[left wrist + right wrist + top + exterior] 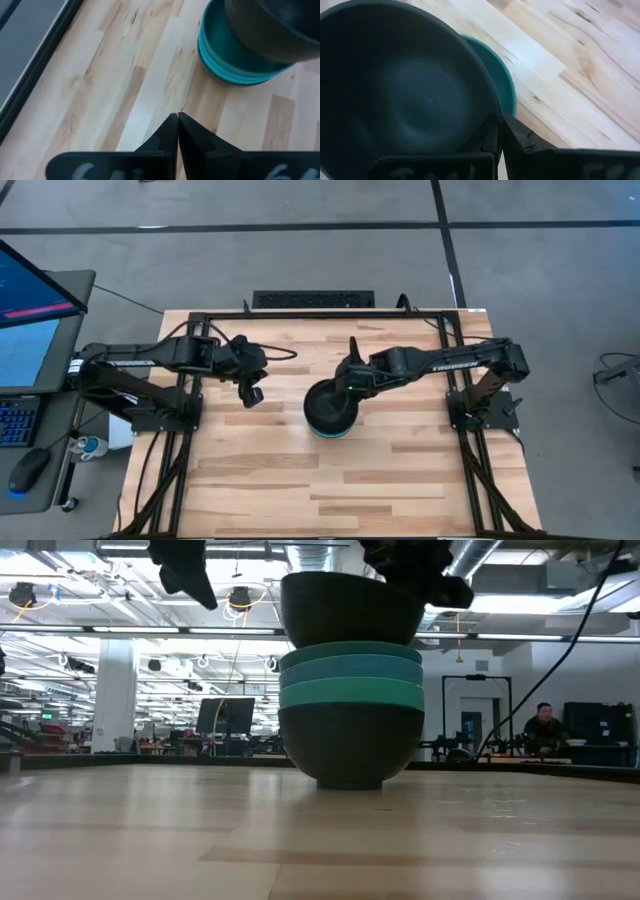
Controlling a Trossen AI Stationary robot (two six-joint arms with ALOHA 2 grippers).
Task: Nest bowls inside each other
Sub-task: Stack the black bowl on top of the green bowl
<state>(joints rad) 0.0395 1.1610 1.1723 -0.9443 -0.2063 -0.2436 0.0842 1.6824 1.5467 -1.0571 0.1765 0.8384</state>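
**Spotter:** Your right gripper [345, 383] has its fingers pinched on the rim of the round black plastic top bowl [350, 606]. In the right wrist view that rim sits between the two fingers, with the bowl's hollow facing up.

**Operator:** Where is it against the others?

**Spotter:** Directly over the stack [350, 705] at the middle of the wooden bench [400, 470]. From the low view you have a black plastic base bowl [349, 745] on the wood, a teal-green plastic bowl [350, 692] in it, then two bright cyan-blue plastic bowls [350, 662] above. The top bowl looks partly seated, with most of its wall still proud, so I judge this is the last one going in.

**Operator:** Why hold it by the rim?

**Spotter:** Probably so the fingers stay clear of the lower rims while you lower it. Keep it level, or it may jam.

**Operator:** And my left?

**Spotter:** The left gripper [252, 392] waits left of the stack, above the bench, fingers pressed together on nothing.
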